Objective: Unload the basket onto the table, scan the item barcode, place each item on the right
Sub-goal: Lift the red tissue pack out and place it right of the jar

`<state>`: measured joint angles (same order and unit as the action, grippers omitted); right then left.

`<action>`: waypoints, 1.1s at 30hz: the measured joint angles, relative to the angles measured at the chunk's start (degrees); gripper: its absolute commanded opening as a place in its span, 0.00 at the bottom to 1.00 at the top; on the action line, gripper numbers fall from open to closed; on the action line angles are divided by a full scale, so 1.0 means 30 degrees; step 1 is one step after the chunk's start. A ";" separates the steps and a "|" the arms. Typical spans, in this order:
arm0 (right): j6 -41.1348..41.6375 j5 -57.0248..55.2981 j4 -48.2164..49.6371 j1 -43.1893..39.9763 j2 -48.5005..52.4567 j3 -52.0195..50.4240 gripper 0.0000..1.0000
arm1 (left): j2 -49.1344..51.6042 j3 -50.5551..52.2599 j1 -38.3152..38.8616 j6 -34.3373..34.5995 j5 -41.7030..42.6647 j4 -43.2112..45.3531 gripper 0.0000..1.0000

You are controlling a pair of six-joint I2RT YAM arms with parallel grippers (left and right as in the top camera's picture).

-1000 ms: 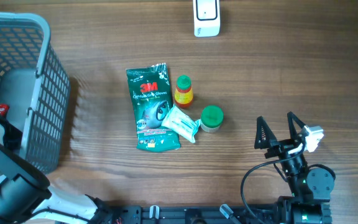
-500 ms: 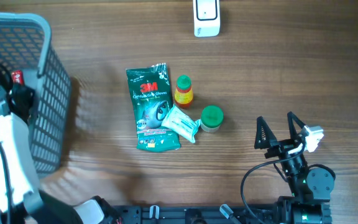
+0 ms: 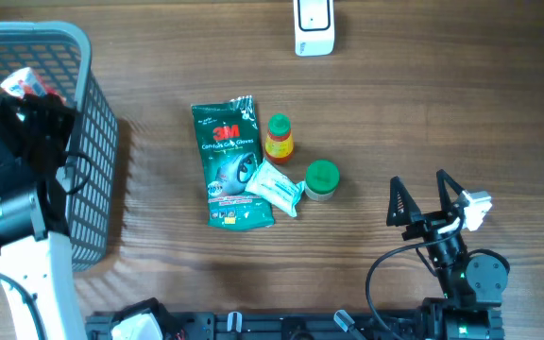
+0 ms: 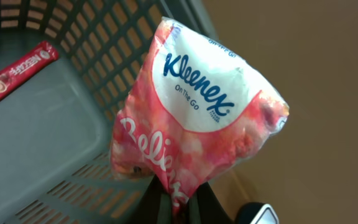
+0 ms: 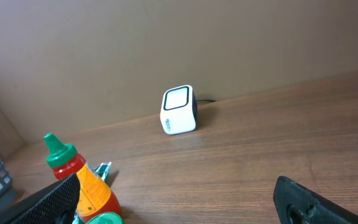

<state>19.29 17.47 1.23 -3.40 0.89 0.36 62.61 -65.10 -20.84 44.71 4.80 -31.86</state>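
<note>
Overhead: grey mesh basket [image 3: 97, 170] at the left edge of the wooden worktop [image 3: 423, 104]. The left tool [image 3: 32, 96] is above the basket's far part, clenched on a pink-and-white Kleenex tissue pack [image 3: 22, 83] held clear of the basket floor. White barcode scanner [image 3: 314, 26] at the far edge, centre, well apart from the pack. Mid-worktop cluster: green 3M glove packet [image 3: 228, 162]; a red sauce bottle with a green cap [image 3: 279, 138] just to its right; a small white-and-green sachet [image 3: 274, 187] overlapping the packet's near right corner; a green-lidded jar [image 3: 322, 179] touching the sachet. The right tool [image 3: 426, 200] sits near right, released, fingers spread wide, nothing between them. Left wrist: tissue pack [image 4: 194, 112] pinched at its lower end by dark fingers [image 4: 160, 202]; a red Nescafé stick [image 4: 17, 74] lies on the basket floor behind. Right wrist: scanner [image 5: 179, 110] far centre with its window facing this way, sauce bottle [image 5: 79, 177] near left, both fingertips [image 5: 309, 202] at the frame's lower corners, far apart.
</note>
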 measured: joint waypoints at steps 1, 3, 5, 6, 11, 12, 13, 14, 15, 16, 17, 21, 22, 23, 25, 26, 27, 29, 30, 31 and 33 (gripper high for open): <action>0.0000 0.0007 0.0000 0.0000 0.0000 0.0000 1.00 | -0.0204 0.0000 0.0000 0.0029 0.0007 0.0015 0.04; 0.0000 0.0000 0.0000 0.0000 0.0000 0.0000 1.00 | -0.0503 0.0000 0.0000 0.0080 0.0007 0.0211 0.04; 0.0000 0.0000 0.0000 0.0000 0.0000 0.0000 1.00 | -0.0903 0.0000 0.0000 0.0080 0.0007 0.0372 0.04; 0.0000 0.0000 0.0000 0.0000 0.0000 0.0000 1.00 | -0.1224 0.0000 0.0000 0.0080 0.0007 0.0481 0.04; 0.0000 0.0000 0.0000 0.0000 0.0000 0.0000 1.00 | -0.2907 0.0000 0.0000 0.0146 0.0124 0.1727 0.04; 0.0000 0.0000 0.0000 0.0000 0.0000 0.0000 1.00 | -0.3330 0.0000 0.0007 0.0153 0.0299 0.2025 0.04; 0.0000 0.0000 0.0007 0.0000 0.0000 0.0000 0.99 | -0.3752 0.0000 0.0000 0.0153 0.0539 0.2302 0.04; 0.0000 0.0000 0.0000 0.0000 0.0000 0.0000 1.00 | -0.3985 0.0000 0.0000 0.0153 0.0794 0.2455 0.04; 0.0000 0.0000 0.0000 0.0000 0.0000 0.0000 1.00 | -0.4277 0.0000 0.0000 0.0124 0.1297 0.2652 0.04; 0.0000 0.0000 0.0000 0.0000 0.0000 0.0000 1.00 | -0.4495 0.0000 0.0036 -0.0022 0.1938 0.2783 0.04; 0.0000 0.0000 0.0000 0.0000 0.0000 0.0000 1.00 | -0.4656 -0.0007 0.0153 -0.0415 0.2834 0.2856 0.04; 0.0000 0.0000 0.0000 0.0000 0.0000 0.0000 1.00 | -0.4495 -0.0146 0.2127 -0.2980 0.5333 0.0721 0.04; 0.0000 0.0007 -0.0007 0.0000 0.0000 0.0000 1.00 | -0.4204 -0.0168 0.3031 -0.3796 0.5770 -0.0357 0.04; 0.0000 0.0000 0.0000 0.0000 0.0000 0.0000 1.00 | -0.4000 -0.0175 0.3665 -0.4182 0.5923 -0.0984 0.04; 0.0000 0.0000 0.0000 0.0000 0.0000 0.0000 1.00 | -0.2980 -0.0175 0.5843 -0.5384 0.6397 -0.2586 0.04; 0.0000 0.0000 0.0000 0.0000 0.0000 0.0000 1.00 | -0.2535 -0.0182 0.6776 -0.5799 0.6273 -0.3155 0.04; 0.0000 0.0000 0.0007 0.0000 0.0000 0.0000 1.00 | -0.2288 -0.0182 0.7563 -0.6069 0.6244 -0.3657 0.04; 0.0000 0.0000 0.0007 0.0000 0.0000 0.0000 1.00 | -0.1173 -0.0175 1.0717 -0.6645 0.5158 -0.5180 0.04; 0.0000 0.0000 0.0000 0.0000 0.0000 0.0000 1.00 | -0.0583 -0.0160 1.1839 -0.6805 0.4692 -0.5646 0.04; 0.0000 0.0007 0.0007 0.0000 0.0000 0.0000 1.00 | 0.0051 -0.0160 1.3114 -0.6812 0.3803 -0.6251 0.04; 0.0000 0.0000 0.0000 0.0000 0.0000 0.0000 1.00 | 0.1413 -0.0138 1.5628 -0.6812 0.2535 -0.6776 0.04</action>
<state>19.29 17.47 1.23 -3.40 0.89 0.36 66.85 -65.52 26.04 24.27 12.40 -52.18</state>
